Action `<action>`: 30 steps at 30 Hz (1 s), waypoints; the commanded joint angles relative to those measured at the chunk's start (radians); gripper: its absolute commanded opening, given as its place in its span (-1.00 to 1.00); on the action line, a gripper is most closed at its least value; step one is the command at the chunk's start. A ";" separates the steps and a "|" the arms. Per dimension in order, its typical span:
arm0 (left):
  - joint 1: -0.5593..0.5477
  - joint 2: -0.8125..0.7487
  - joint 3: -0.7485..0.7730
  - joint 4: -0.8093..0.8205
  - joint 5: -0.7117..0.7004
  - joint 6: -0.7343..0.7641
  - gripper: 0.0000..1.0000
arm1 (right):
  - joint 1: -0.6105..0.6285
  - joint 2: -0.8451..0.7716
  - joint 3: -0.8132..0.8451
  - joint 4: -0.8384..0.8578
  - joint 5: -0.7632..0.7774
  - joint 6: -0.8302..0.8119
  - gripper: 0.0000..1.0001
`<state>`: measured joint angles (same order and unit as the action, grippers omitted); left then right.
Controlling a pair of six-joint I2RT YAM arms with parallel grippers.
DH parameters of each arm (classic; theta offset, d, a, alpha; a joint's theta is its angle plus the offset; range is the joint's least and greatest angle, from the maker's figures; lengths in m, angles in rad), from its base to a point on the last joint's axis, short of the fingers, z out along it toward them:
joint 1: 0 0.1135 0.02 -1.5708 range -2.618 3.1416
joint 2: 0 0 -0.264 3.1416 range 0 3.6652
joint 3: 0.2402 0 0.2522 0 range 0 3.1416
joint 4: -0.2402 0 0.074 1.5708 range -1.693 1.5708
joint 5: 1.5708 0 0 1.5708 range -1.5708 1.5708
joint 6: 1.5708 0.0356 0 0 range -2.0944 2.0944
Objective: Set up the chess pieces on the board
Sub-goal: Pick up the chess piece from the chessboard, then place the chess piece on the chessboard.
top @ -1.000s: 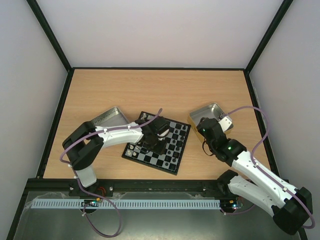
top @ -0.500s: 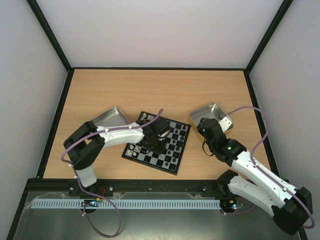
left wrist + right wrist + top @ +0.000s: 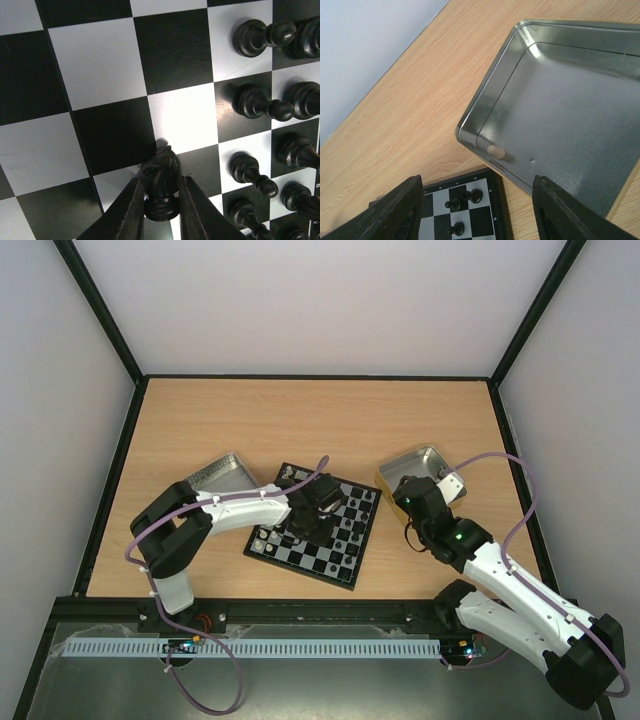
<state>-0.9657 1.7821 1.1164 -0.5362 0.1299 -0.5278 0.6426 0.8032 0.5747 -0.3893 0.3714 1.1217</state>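
The wooden counter (image 3: 300, 420) fills the floor of a pale-walled enclosure. A broad stretch of bare wood lies between the board and the far wall, and black framing runs along its edges.

The left arm (image 3: 230, 510) reaches in over the board and hides its middle squares from above. The right arm (image 3: 500, 575) bends in from the near right corner, and its wrist covers the gap between the board and the right tray.

Two metal trays sit on the counter. The left tray (image 3: 215, 478) is just beside the board's far-left corner, partly under the arm. The right tray (image 3: 570, 125) is cut off at the edge of the right wrist view, with its near corner just beside the board's corner.

The board (image 3: 330, 562) lies skewed, near the front edge of the counter.

The right end effector (image 3: 476, 180) hangs with its fingers spread wide and nothing between them. The left end effector (image 3: 160, 190) is closed against the base of a black knight (image 3: 161, 175), which is tipped over, its head toward the squares. I cannot tell whether the knight is resting on the board or lifted off it.

Black chessmen (image 3: 257, 102) stand in rows to the knight's right, some cut off by the frame, with open squares beyond the knight.

A small pale object (image 3: 496, 151) lies against the right tray's inner wall, too small to identify.
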 commanded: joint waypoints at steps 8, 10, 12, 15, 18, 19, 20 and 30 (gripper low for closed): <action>-0.010 -0.096 -0.077 0.094 -0.077 0.025 -0.68 | -0.003 0.003 -0.022 0.211 -0.360 -0.202 0.18; -0.010 -0.149 -0.112 0.150 -0.096 0.046 -0.72 | -0.003 0.009 -0.022 0.262 -0.487 -0.260 0.18; -0.010 -0.199 -0.141 0.193 -0.114 0.068 -0.74 | -0.003 0.016 0.000 0.274 -0.606 -0.327 0.17; -0.010 -0.275 -0.182 0.252 -0.124 0.094 -0.75 | -0.003 0.018 0.059 0.213 -0.698 -0.403 0.17; -0.010 -0.368 -0.218 0.322 -0.127 0.115 -0.74 | -0.003 0.012 0.080 0.166 -0.768 -0.451 0.17; -0.010 -0.398 -0.227 0.340 -0.127 0.123 -0.74 | -0.003 0.011 0.079 0.163 -0.794 -0.461 0.17; -0.010 -0.425 -0.235 0.359 -0.127 0.131 -0.74 | -0.003 0.011 0.077 0.163 -0.825 -0.464 0.17; -0.011 -0.636 -0.312 0.497 -0.100 0.211 -0.72 | -0.003 0.037 0.065 0.284 -1.084 -0.439 0.12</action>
<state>-0.9714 1.1923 0.8280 -0.1181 0.0254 -0.3664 0.6418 0.8261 0.6273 -0.1810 -0.5934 0.6743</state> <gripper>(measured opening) 0.176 0.569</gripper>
